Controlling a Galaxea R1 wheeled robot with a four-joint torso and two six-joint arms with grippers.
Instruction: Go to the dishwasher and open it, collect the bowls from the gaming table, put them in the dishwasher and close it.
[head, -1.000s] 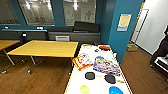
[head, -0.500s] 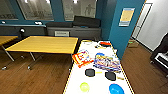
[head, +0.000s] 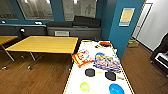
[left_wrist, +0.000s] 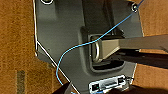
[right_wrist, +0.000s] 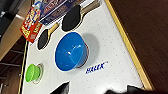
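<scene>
The long white-topped gaming table (head: 100, 82) stretches away from me, right of centre in the head view. At its near end sit a blue bowl (head: 116, 88) and a smaller green bowl (head: 84, 86). No dark grey-black bowl is on it; the two flat black things (head: 90, 72) with wooden handles are bats. In the right wrist view the blue bowl (right_wrist: 70, 51) looms large, the green bowl (right_wrist: 32, 72) stands beside it, and my right gripper (right_wrist: 96, 92) hangs just above the white top (right_wrist: 112, 42). The dishwasher is out of view.
Colourful game boxes (head: 107, 62) and a red box (head: 81, 58) lie mid-table. A yellow-topped table (head: 45, 43) stands to the left, with a dark sofa (head: 75, 23) behind it. A blue wall corner (head: 122, 32) and a dark chair (head: 161, 57) flank the right. The left wrist view looks down on my grey base (left_wrist: 65, 37) over brown floor.
The whole head picture has hardly changed: the white table still sits in the same place. Nothing on it has moved.
</scene>
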